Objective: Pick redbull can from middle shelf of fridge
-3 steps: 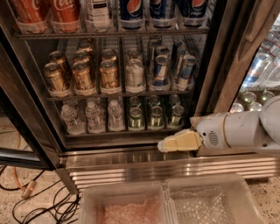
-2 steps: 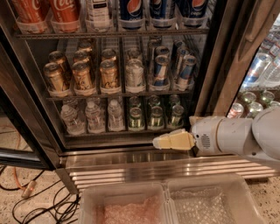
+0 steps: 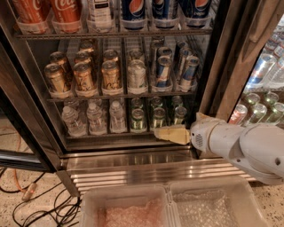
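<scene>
Several redbull cans (image 3: pixel 163 72) stand at the right end of the middle shelf (image 3: pixel 120 95) of the fridge (image 3: pixel 133 159), in clear cups; they are slim and blue-and-silver. Another one (image 3: pixel 190 73) stands furthest right. Gold cans (image 3: pixel 84 77) fill the left of that shelf, and a pale silver can (image 3: pixel 136 75) stands in the middle. My gripper (image 3: pixel 171 134), cream-coloured on a white arm (image 3: pixel 239 146), points left in front of the bottom shelf. It is below the redbull cans and holds nothing that I can see.
Cola and Pepsi cans (image 3: pixel 133 11) fill the top rack. Water bottles (image 3: pixel 95 117) and green cans (image 3: pixel 138 119) fill the bottom rack. A dark door post (image 3: pixel 226 66) stands to the right, with a second cooler (image 3: pixel 266 88) beyond. Two clear bins (image 3: pixel 173 208) sit below; cables (image 3: pixel 26 195) lie on the floor.
My gripper has moved a little to the left, nearer the fridge opening. The cans have not moved.
</scene>
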